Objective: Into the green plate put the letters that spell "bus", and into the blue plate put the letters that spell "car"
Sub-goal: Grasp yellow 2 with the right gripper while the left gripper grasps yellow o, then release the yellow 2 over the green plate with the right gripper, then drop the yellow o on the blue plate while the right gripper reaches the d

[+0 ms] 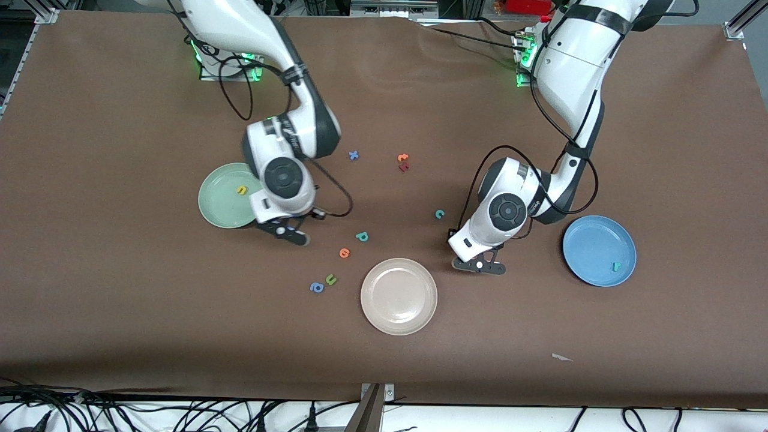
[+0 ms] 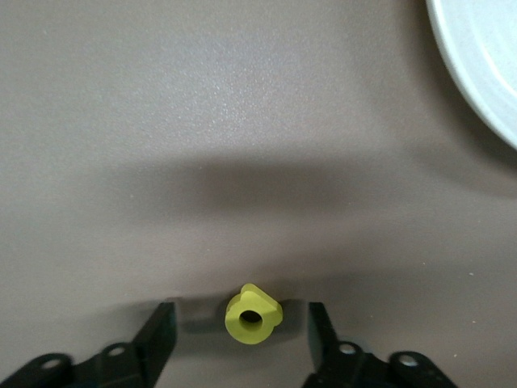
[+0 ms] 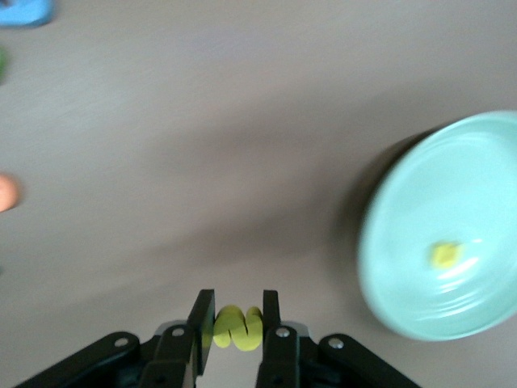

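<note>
My right gripper (image 1: pixel 292 234) is shut on the yellow s (image 3: pixel 237 327) and hangs over the bare table beside the green plate (image 1: pixel 219 207). A yellow u (image 1: pixel 242 189) lies in that plate. My left gripper (image 1: pixel 480 266) is down at the table, between the beige plate and the blue plate (image 1: pixel 591 240). It stands open, a finger on each side of the yellow a (image 2: pixel 252 315) with a gap to both. A teal r (image 1: pixel 615 266) lies in the blue plate. The teal c (image 1: pixel 440 213) and teal b (image 1: pixel 362 236) lie loose on the table.
A beige-white plate (image 1: pixel 399 318) sits near the table's middle. Next to it lie an orange round letter (image 1: pixel 344 252), an olive u (image 1: pixel 330 279) and a blue a (image 1: pixel 317 287). A blue x (image 1: pixel 353 155), an orange letter (image 1: pixel 403 158) and a dark red letter (image 1: pixel 404 167) lie farther from the front camera.
</note>
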Robot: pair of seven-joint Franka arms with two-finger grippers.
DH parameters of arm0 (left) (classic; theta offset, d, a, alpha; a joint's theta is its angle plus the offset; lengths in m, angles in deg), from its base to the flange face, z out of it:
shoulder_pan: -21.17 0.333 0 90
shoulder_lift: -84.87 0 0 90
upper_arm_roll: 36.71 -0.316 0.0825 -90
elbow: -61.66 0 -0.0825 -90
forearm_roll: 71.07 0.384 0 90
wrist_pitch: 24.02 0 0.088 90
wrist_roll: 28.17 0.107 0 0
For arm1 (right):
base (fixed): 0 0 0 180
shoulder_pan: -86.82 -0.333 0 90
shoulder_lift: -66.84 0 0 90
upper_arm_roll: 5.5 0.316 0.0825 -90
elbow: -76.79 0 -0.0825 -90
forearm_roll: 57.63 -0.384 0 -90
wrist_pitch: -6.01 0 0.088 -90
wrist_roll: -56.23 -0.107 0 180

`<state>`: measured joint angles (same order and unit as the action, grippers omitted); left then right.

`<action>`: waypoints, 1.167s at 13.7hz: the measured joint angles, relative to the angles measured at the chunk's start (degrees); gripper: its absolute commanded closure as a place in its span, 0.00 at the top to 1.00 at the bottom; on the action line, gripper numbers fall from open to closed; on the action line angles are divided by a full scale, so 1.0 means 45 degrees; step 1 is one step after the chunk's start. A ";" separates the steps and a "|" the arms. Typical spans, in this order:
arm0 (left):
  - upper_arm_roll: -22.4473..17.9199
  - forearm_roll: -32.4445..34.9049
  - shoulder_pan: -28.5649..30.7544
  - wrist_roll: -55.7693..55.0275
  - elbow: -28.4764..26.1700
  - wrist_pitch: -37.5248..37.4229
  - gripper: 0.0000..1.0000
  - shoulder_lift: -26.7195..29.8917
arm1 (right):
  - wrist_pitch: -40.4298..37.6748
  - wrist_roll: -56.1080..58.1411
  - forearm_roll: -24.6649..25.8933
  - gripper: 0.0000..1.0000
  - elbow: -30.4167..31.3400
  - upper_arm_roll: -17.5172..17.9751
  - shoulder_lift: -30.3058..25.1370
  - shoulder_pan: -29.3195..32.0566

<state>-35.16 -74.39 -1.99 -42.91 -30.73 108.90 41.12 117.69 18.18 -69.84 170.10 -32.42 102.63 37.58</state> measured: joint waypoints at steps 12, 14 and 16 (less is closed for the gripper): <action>-0.0042 0.0001 -0.0031 -0.0377 0.0058 0.0003 0.25 -0.0009 | 0.0973 0.3220 -0.0259 1.00 0.4423 -0.2392 -0.0759 0.0211; -0.0217 0.0002 0.0113 0.0055 0.0177 -0.0346 0.25 0.0086 | 0.0438 0.3160 -0.0672 1.00 0.3915 -0.2359 -0.1128 0.0160; -0.0379 0.0003 0.0726 0.1334 0.0281 -0.1049 0.25 0.0387 | -0.0020 0.2792 -0.1344 1.00 0.3010 -0.2276 -0.1464 -0.0046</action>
<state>-36.86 -74.38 1.28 -36.90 -29.47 104.17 42.86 117.60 30.75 -75.89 183.65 -42.66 96.04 37.37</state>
